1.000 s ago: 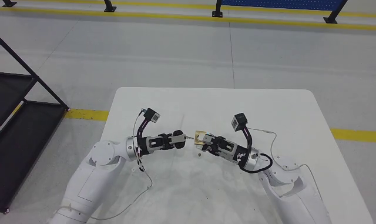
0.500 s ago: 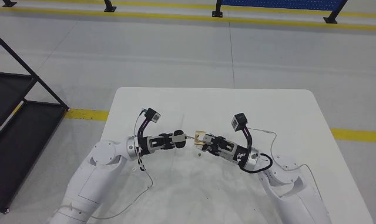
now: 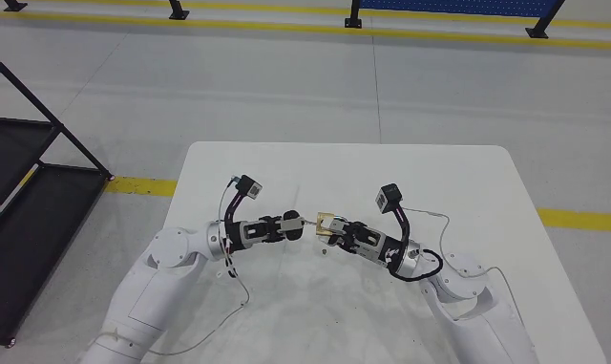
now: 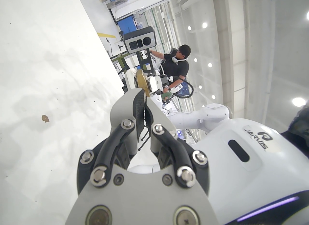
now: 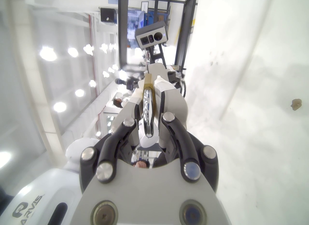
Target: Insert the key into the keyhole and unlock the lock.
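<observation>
Above the middle of the table (image 3: 458, 173), seen from the top camera, your two arms stood nose to nose. The left gripper (image 3: 294, 224) was pinched shut on the key (image 3: 306, 224), whose tip pointed at the brass lock (image 3: 327, 220) clamped in the right gripper (image 3: 342, 230). Key and lock looked touching or just short of it, and from there you could not tell whether the blade had entered the keyhole. At the left wrist, the fingers (image 4: 123, 107) sat narrow with the dark pads (image 4: 138, 105) pressed together, the key mostly hidden between them, and the lock's brass edge stood right beyond them. At the right wrist, the jaws were closed on the lock's flat sides, its bright shackle (image 5: 147, 107) running back toward the camera and its brass body facing the other arm. You were, by my reading, at the insertion step, with alignment nearly done. Next you would need a straight, gentle push along the keyhole's axis, then a twist of the left wrist while the right held firm. Any tilt risked jamming the key.
</observation>
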`<move>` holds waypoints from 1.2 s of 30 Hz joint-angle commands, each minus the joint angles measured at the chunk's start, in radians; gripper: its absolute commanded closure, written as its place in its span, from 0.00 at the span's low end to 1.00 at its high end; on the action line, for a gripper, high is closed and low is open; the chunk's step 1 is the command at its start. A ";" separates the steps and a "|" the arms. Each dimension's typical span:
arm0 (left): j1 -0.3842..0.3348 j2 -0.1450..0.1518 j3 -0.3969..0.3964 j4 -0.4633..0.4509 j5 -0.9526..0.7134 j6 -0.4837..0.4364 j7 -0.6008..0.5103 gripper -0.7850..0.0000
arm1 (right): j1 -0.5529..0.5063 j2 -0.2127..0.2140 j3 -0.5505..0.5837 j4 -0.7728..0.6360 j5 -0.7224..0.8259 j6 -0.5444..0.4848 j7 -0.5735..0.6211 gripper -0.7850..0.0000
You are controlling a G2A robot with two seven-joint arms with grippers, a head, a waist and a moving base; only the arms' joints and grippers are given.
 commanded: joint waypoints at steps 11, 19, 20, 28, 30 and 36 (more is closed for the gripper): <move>-0.006 0.001 0.009 0.007 -0.001 0.000 0.008 1.00 | 0.000 0.000 0.000 0.000 0.000 0.000 0.000 1.00; -0.009 0.002 0.014 0.008 -0.003 -0.002 0.006 1.00 | 0.000 0.000 0.000 0.000 0.000 0.000 0.000 1.00; -0.008 0.003 0.010 0.008 -0.004 -0.002 0.005 1.00 | 0.000 0.000 0.000 0.000 0.000 0.000 0.000 1.00; 0.032 0.020 -0.083 -0.004 -0.039 -0.030 -0.033 1.00 | 0.000 0.000 0.000 0.000 0.000 0.000 0.000 1.00; 0.043 0.024 -0.098 -0.007 -0.062 -0.018 -0.060 1.00 | 0.000 0.000 0.000 0.000 0.000 0.000 0.000 1.00; 0.043 0.024 -0.101 -0.008 -0.066 -0.014 -0.066 1.00 | 0.000 0.000 0.000 0.000 0.000 0.000 0.000 1.00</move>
